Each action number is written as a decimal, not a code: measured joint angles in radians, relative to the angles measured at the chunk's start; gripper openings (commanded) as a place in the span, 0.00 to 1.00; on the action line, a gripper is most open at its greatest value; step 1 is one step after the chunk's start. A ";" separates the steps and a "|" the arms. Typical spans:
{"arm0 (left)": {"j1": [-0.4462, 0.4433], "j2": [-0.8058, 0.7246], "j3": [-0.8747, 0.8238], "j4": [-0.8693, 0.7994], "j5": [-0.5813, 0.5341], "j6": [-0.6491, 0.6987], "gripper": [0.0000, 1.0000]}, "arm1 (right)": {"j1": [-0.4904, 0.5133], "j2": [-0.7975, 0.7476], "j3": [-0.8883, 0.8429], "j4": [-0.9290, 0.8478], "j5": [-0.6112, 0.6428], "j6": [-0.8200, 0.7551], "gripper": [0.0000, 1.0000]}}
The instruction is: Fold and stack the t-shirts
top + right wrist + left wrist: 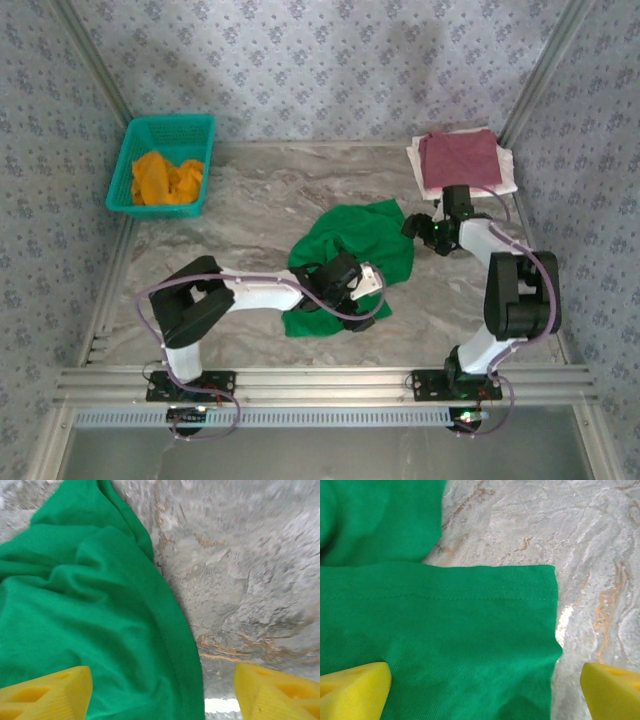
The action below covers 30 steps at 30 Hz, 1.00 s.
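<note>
Marbled tabletop (250, 200) between papered walls carries the work. A bright green t-shirt (360, 235) lies rumpled at its centre, unfolded. At one o'clock a maroon t-shirt (458, 158) sits folded on a white t-shirt (506, 182), and at ten o'clock a teal mesh basket (128, 150) holds orange t-shirts (165, 178). The left gripper (482, 687) hovers over the green shirt's six o'clock hem, fingers spread wide and gripping nothing — flat cloth and a hem corner lie between them. The right gripper (161, 692) stands at the three o'clock edge, jaws apart, straddling the hem without pinching it. The step looks like spreading the green shirt flat before folding. Next, each gripper should close on its edge and draw outward evenly.
</note>
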 measured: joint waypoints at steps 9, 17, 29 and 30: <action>-0.006 0.058 -0.004 0.100 -0.013 0.045 0.11 | 0.031 0.072 -0.013 0.079 -0.076 0.029 0.28; 0.032 -0.071 -0.109 0.129 -0.047 0.031 0.00 | 0.015 -0.037 -0.019 0.077 -0.064 0.023 0.00; 0.254 -0.441 -0.264 0.172 -0.062 -0.030 0.00 | -0.049 -0.255 -0.045 0.043 0.018 -0.016 0.00; 0.257 -0.441 -0.270 0.172 -0.068 -0.034 0.00 | -0.049 -0.248 -0.050 0.039 0.022 -0.016 0.00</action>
